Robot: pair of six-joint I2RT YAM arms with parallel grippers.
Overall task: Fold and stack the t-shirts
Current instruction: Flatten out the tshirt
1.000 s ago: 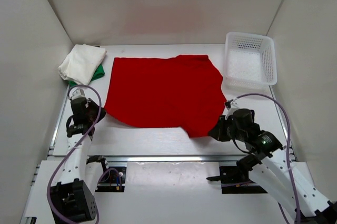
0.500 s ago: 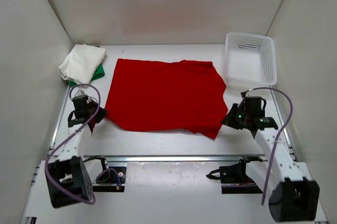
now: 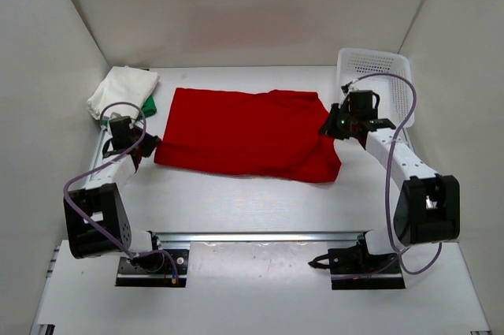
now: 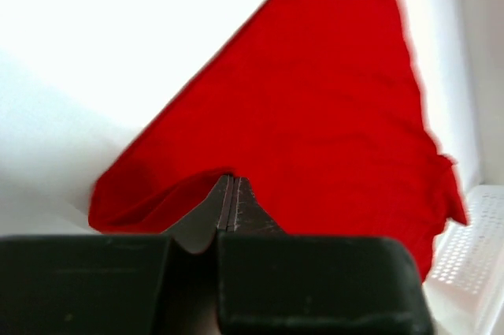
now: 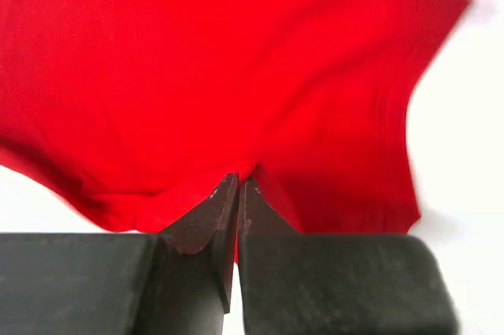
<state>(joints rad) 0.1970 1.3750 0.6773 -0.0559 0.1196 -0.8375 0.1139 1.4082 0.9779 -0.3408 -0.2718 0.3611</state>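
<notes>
The left arm (image 3: 101, 181) reaches forward, and the left gripper (image 4: 228, 183) has its fingers pressed together. The right arm (image 3: 396, 160) stretches forward and turns inward, with the right gripper (image 5: 239, 183) also closed tight.

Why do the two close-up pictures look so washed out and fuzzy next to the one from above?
Top view: sharp and evenly lit, with a faint pink glow on the back wall above the red shirt. Left wrist view: the background is blown out to plain white and the shirt's edges are soft. Right wrist view: the shirt is blurred, its upper right edge smeared.
</notes>
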